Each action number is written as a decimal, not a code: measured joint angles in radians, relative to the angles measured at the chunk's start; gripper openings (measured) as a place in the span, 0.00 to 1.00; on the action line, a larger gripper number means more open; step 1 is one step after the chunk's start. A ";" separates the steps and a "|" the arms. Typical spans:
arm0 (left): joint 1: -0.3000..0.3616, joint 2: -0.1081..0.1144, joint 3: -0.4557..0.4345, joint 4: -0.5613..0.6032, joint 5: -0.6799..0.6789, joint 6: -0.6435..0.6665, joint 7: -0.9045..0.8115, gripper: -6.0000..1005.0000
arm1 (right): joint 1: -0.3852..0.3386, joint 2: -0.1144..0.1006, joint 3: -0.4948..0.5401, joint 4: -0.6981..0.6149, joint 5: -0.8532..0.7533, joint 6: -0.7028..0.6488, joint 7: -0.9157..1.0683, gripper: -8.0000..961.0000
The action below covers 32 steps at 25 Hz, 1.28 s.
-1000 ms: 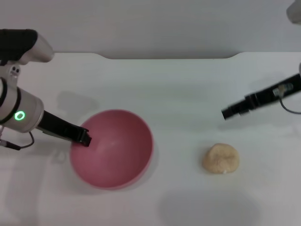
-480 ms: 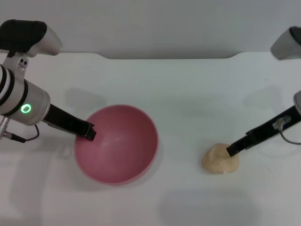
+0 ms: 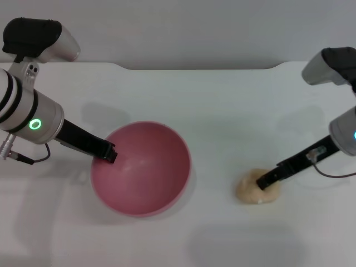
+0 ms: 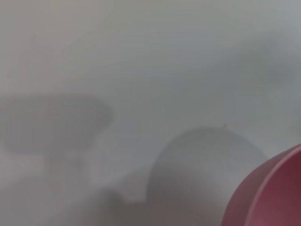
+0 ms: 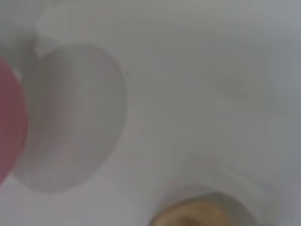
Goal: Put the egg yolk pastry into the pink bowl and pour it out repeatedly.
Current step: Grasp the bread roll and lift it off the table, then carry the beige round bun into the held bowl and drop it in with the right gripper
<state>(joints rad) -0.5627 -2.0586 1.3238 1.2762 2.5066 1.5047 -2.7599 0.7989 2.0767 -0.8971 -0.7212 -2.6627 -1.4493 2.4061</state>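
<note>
Egg yolk pastry (image 3: 251, 189) sat on the worktop (image 3: 222, 100), well right of the pink bowl (image 3: 142, 169); right gripper (image 3: 261, 182) was down on its top, grip state unreadable; left gripper (image 3: 109, 155) clamped the bowl's left rim; pastry looked light, crumbly, crush-prone; best pinched gently across its middle.

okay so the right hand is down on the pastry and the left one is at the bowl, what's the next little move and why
Probably close the right hand on the egg yolk pastry and lift. Its tip sits on the pastry, which lies on the table beside the pink bowl. The left hand is at the bowl's rim.
</note>
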 joint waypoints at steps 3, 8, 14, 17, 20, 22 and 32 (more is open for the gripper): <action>0.000 0.000 0.001 0.000 0.000 0.002 0.000 0.00 | -0.002 0.000 -0.051 0.007 0.054 0.035 0.000 0.55; 0.000 -0.001 0.002 0.002 0.000 0.008 -0.001 0.01 | 0.001 0.000 -0.074 0.016 0.060 0.043 0.001 0.53; 0.000 -0.002 0.002 0.002 -0.001 0.010 0.000 0.01 | -0.007 -0.005 -0.068 0.008 0.095 0.040 0.002 0.48; 0.000 -0.002 0.002 0.001 -0.001 0.010 0.002 0.01 | -0.024 -0.006 -0.068 -0.010 0.128 0.040 -0.004 0.36; 0.001 -0.002 0.001 -0.002 -0.001 0.010 0.004 0.01 | -0.053 -0.007 -0.067 -0.048 0.179 0.039 -0.017 0.27; 0.003 -0.002 0.002 -0.003 -0.001 0.010 0.005 0.01 | -0.072 -0.008 -0.065 -0.075 0.226 0.037 -0.034 0.23; 0.001 0.000 0.018 -0.007 -0.001 0.008 0.008 0.01 | -0.100 -0.009 -0.018 -0.238 0.434 -0.054 -0.123 0.09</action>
<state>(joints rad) -0.5621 -2.0588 1.3422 1.2689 2.5056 1.5132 -2.7517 0.6994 2.0677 -0.9150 -0.9596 -2.2287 -1.5034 2.2827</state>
